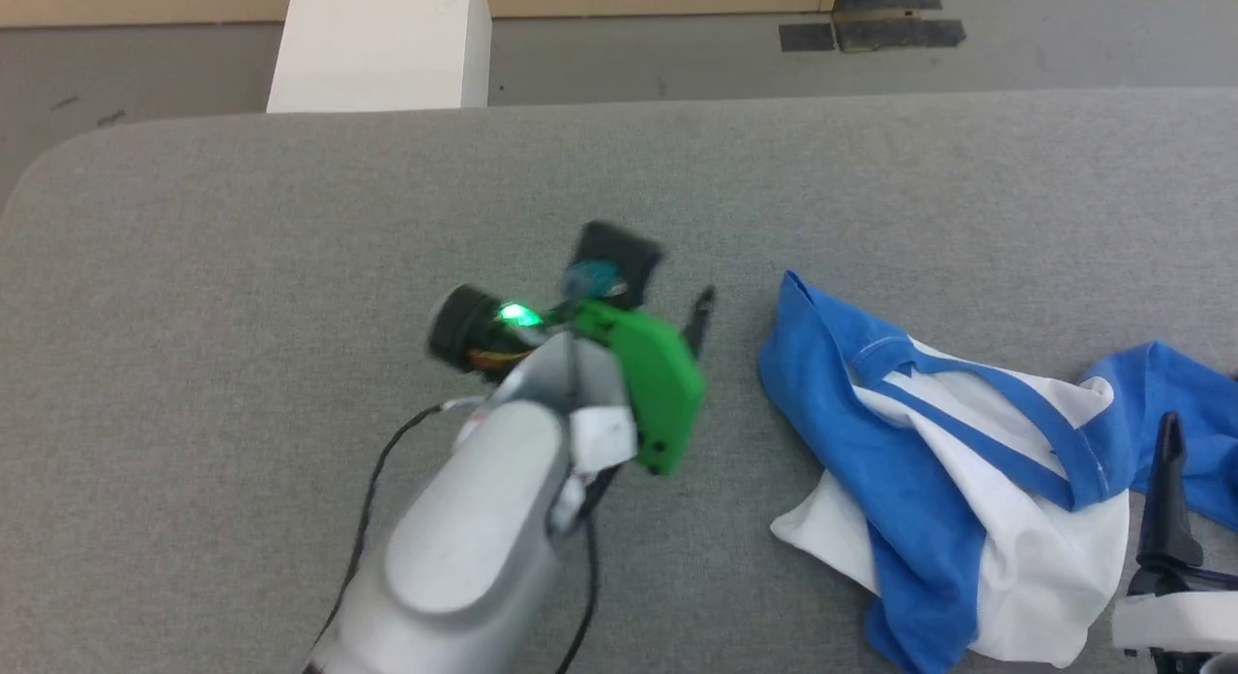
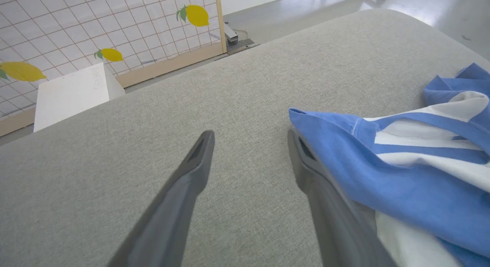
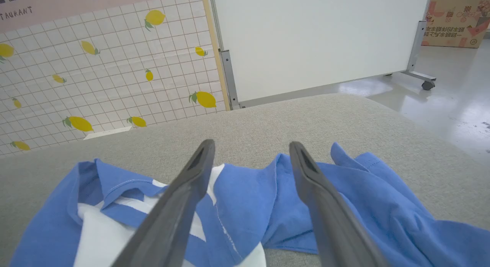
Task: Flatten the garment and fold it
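Table (image 1: 290, 268): covered in grey woven fabric, flat, with rounded corners; the far left corner curves off in the head view.
Shirt (image 1: 928, 481): on the right part of the table, well back from the far edge. It lies crumpled, with blue folds over and around the white body. One blue edge stands up at its left side and a blue sleeve trails off to the right.
Left claw (image 2: 250, 133): open, fingers spread wide and holding nothing. It is over bare table just left of the shirt. The finger nearer the shirt lies along the raised blue edge, and whether it touches cannot be told.
Right claw (image 3: 251, 143): open and empty. It hangs over the right side of the shirt, one finger across the white and blue, the other across the blue sleeve.
Floor (image 1: 629, 60): smooth grey, glossy beyond the table's far edge, with dark mats (image 1: 870, 26) at the far right.
Block (image 1: 387, 45): white and square-sided, standing on the floor just behind the far edge, toward the far left corner.
Panel (image 3: 95, 87): white grid pattern with yellow lemons, wood-trimmed, behind the block.
Whiteboard (image 3: 317, 41): plain white, on a wheeled metal frame, beside the panel.
Box (image 3: 455, 18): printed cardboard, far back on the floor.
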Tool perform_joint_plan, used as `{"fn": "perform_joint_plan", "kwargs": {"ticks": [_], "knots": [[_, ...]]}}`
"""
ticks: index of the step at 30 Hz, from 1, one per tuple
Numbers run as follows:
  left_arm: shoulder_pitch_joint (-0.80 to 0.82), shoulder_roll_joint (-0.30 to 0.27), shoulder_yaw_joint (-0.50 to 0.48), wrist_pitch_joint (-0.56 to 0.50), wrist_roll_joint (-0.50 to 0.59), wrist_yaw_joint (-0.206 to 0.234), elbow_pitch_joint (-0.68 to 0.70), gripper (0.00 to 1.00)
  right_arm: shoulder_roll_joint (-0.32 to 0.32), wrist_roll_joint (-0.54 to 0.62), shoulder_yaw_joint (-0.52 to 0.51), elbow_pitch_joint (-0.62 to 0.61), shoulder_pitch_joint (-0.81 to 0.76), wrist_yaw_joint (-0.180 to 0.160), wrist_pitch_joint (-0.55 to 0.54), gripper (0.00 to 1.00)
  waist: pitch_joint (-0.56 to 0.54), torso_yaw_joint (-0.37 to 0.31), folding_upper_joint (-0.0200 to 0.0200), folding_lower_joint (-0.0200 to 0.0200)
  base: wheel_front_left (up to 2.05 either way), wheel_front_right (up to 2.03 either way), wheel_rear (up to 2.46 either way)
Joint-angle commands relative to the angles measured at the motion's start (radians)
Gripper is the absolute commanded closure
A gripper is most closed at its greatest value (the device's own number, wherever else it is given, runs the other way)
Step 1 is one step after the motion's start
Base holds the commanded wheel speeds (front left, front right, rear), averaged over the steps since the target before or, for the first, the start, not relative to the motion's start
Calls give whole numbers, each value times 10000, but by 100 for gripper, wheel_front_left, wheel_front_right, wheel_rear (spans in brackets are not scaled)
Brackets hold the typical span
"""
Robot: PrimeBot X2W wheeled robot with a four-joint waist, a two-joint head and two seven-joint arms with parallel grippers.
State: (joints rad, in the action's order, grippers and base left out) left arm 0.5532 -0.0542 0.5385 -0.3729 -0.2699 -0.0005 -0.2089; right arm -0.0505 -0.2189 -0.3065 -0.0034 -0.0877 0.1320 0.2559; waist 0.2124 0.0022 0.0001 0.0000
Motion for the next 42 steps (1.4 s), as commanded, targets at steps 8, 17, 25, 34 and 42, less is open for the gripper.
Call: {"fn": "perform_joint_plan", "kwargs": {"ticks": [8, 17, 25, 34, 42], "knots": [[1602, 37, 2462, -980, -2019, 1256, -1001, 0, 2, 48, 229, 86, 414, -13, 57, 0, 622, -246, -1, 0, 0, 0, 0], [2030, 38, 4074, -624, -4023, 2069, -1959, 0, 3, -38, 335, 225, 624, -13, 58, 0, 920, -753, -1, 0, 0, 0, 0], [2233, 39, 4912, -239, -4893, 2379, -2866, 100, 3, -116, 408, 317, 735, -13, 58, 0, 1023, -1014, -1, 0, 0, 0, 0], [2397, 39, 4848, 858, -5900, 2210, -2914, 100, 3, 9, 242, 411, 562, -13, 58, 0, 523, -765, -1, 0, 0, 0, 0], [1440, -1723, 3464, 1711, -6551, 2584, -1008, 100, 3, 129, 32, 346, 114, -13, 58, 0, -33, -410, -1, 0, 0, 0, 0]]}}
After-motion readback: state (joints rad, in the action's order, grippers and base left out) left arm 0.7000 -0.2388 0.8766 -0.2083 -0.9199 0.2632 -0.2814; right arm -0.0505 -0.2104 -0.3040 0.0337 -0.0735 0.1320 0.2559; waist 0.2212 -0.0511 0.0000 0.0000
